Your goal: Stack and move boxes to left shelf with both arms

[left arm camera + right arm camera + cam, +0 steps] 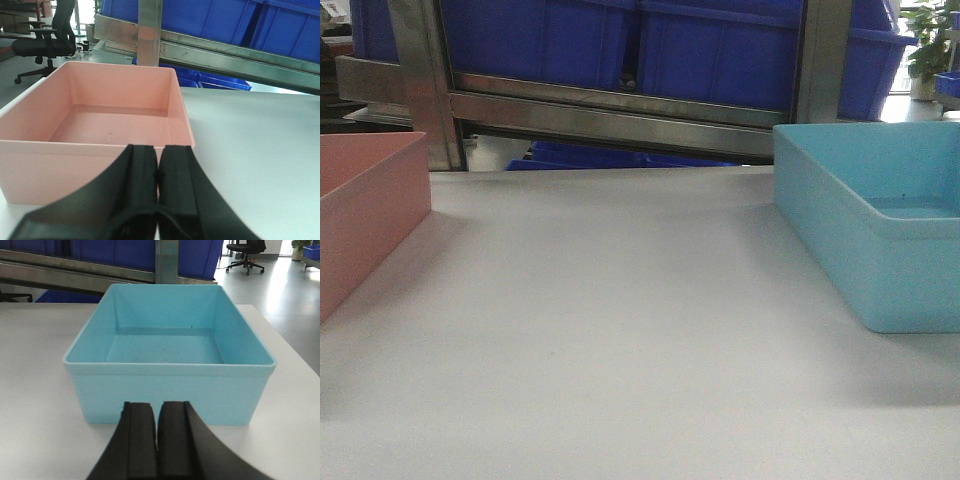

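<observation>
Salmon tub sits far left and sky-blue tub far right, well apart on the white tabletop, with the steel shelf behind. Our left wrist shows the left gripper pinched narrow and empty, near the salmon tub. Our right wrist shows the right gripper likewise pinched and empty, near the sky-blue tub.
</observation>
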